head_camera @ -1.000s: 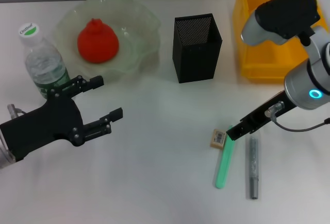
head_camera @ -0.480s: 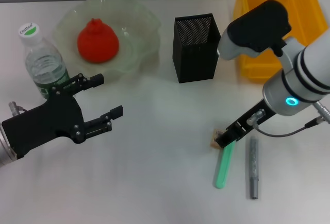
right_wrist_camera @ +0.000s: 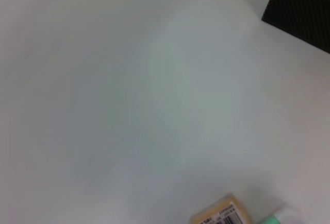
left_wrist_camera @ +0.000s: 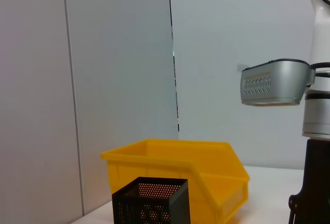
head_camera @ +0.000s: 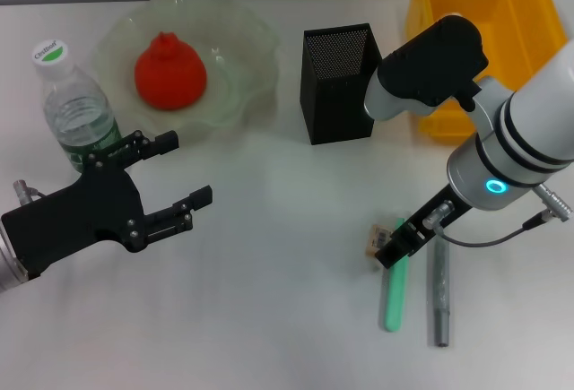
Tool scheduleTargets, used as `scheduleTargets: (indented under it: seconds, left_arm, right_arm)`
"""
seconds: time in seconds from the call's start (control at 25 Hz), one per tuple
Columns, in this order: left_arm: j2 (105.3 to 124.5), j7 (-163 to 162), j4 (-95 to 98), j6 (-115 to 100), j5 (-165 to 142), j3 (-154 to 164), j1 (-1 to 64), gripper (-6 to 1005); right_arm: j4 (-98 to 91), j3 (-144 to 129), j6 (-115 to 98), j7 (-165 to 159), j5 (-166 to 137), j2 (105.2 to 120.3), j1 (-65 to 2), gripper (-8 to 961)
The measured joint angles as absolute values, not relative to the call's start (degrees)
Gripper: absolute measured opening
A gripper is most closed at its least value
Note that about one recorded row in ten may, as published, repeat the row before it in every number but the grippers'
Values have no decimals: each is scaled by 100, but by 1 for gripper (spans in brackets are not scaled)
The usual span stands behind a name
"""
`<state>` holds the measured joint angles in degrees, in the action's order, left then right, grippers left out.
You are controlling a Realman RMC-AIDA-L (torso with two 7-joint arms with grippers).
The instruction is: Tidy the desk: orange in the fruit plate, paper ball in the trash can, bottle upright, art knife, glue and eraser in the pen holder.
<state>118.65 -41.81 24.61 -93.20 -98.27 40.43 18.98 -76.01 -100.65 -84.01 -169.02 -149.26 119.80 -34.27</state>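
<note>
Eraser (head_camera: 380, 239) pickup is underway: right end effector (head_camera: 392, 251) is poised at it, grip state indiscernible; closing is needed next.

The orange (head_camera: 170, 72) sits in the fruit plate (head_camera: 235, 36) near the tabletop's far edge, with the bottle (head_camera: 73, 108) upright beside it. The left gripper (head_camera: 182, 170) hovers spread wide near the bottle. The right gripper (head_camera: 392, 248) is down at the eraser (head_camera: 378, 238), beside a green stick (head_camera: 395, 289) and grey pen (head_camera: 439, 293). The pen holder (head_camera: 342, 83) stands next to the trash can (head_camera: 480, 31).
</note>
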Motion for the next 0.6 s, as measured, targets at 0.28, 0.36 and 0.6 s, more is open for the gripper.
scheduleTargets:
  seconds: [0.28,0.36,0.6]
  left_arm:
    - [11865,-4206,2461,-9350,-9826,4043,1904,783]
    - [11865,-4208,2461,-9351,-9826,4043,1907,783]
    - [11865,-4218,2461,-9356,-9826,4043,1915,783]
  right_arm:
    - [-7558,-10107,-8397,-16906,-14949,11980,-3441,628]
    - [-7558,-10107,-8399,-16906,-14951,11980,-3441,571]
    - [-7528,-10108,-8412,-16903,-14951,11973,-3437,393]
